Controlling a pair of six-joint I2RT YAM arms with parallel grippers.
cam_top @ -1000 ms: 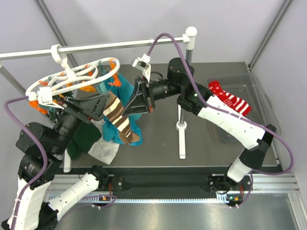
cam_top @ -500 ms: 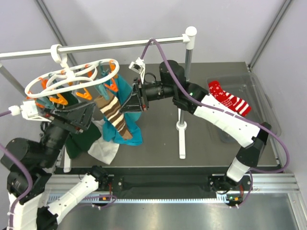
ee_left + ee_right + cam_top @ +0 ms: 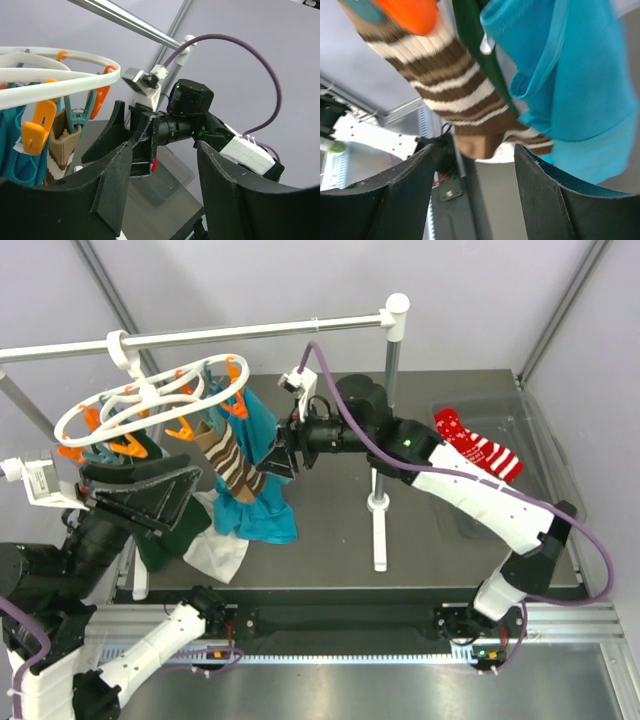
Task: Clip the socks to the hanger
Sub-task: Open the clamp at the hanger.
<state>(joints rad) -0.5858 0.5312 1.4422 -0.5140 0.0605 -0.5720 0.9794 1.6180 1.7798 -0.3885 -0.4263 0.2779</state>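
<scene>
The white ring hanger (image 3: 150, 400) hangs by its hook from the rail, with orange and teal clothespins under it. A brown cream-striped sock (image 3: 232, 462) dangles from a clothespin beside the teal garment (image 3: 268, 495). My right gripper (image 3: 272, 460) stands open just right of that sock; in the right wrist view the sock (image 3: 445, 85) hangs above the open right gripper (image 3: 475, 165), touching neither finger. My left gripper (image 3: 185, 495) is open and holds nothing, below and left of the hanger (image 3: 60, 82). A red sock (image 3: 480, 448) lies at the right.
The long white rail (image 3: 250, 332) and its upright post (image 3: 385, 420) cross the workspace. A clear tray (image 3: 535, 455) holds the red sock. Dark green cloth (image 3: 160, 540) and white cloth (image 3: 215, 555) hang low at the left. An orange clothespin (image 3: 37, 127) hangs close to the left fingers.
My right gripper has opened and let go of the brown sock, which now hangs from a clothespin. The left arm has drawn back, down and left of the hanger.
</scene>
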